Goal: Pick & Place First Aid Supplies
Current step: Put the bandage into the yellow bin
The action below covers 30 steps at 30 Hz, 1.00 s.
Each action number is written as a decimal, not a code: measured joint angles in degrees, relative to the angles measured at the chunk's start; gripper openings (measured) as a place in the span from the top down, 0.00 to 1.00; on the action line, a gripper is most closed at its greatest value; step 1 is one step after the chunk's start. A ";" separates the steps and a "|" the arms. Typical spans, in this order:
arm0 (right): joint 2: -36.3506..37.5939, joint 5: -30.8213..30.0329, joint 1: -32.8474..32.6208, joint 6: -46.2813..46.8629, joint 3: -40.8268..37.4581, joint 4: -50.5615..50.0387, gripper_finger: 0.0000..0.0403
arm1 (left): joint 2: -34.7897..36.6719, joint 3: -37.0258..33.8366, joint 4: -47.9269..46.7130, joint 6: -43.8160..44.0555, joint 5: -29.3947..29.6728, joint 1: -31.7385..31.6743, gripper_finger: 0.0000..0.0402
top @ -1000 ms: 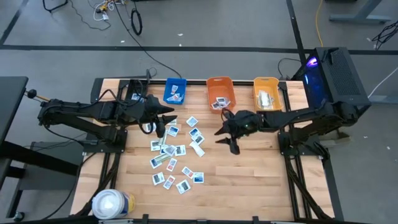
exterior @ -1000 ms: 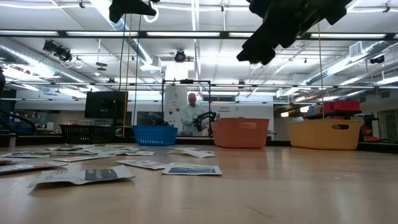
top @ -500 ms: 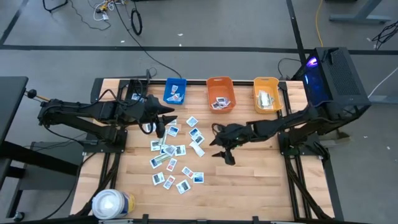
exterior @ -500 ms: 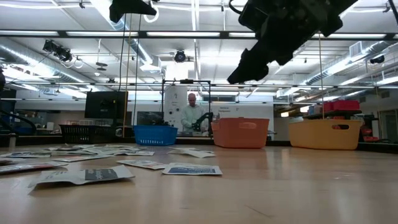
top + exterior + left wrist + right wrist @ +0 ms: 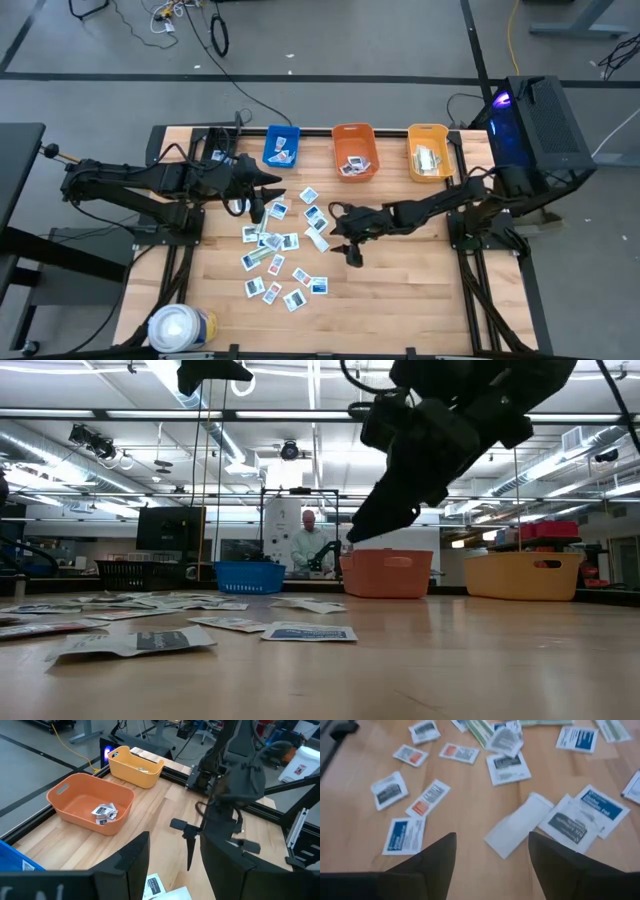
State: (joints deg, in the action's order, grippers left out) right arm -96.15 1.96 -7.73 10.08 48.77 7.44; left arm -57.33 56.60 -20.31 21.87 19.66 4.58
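Several first aid packets [image 5: 279, 243] lie flat on the wooden table, left of its middle; they also show in the right wrist view as white packets with blue or red print [image 5: 402, 836]. My right gripper [image 5: 344, 236] hangs open just right of the pile, above a plain white packet [image 5: 518, 824], touching nothing. My left gripper [image 5: 262, 196] hovers open high over the pile's far left part, with nothing between its fingers [image 5: 132, 862].
Three bins stand along the far edge: blue [image 5: 281, 146], orange [image 5: 354, 150] and yellow [image 5: 429, 150], each with some packets inside. A large tub with a white lid [image 5: 180, 328] stands at the near left corner. Bare wood lies right of the pile. A person shows in the room behind the table.
My right gripper has come down and toward the table's left edge, from in front of the orange bin to the right edge of the packet pile. The packets have not moved.
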 joint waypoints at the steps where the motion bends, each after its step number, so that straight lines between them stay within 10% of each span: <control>1: -0.63 -0.10 0.00 0.00 0.56 -0.23 0.38 | 0.01 0.00 -0.01 -0.01 0.00 0.00 0.55; 30: -10.69 -10.33 -2.45 18.28 12.18 -8.08 0.38 | -0.01 0.00 0.65 -0.02 -0.39 0.07 0.55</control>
State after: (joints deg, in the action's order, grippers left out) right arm -106.84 -8.37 -10.18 28.36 60.96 -0.64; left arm -57.34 56.60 -19.65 21.85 19.27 4.64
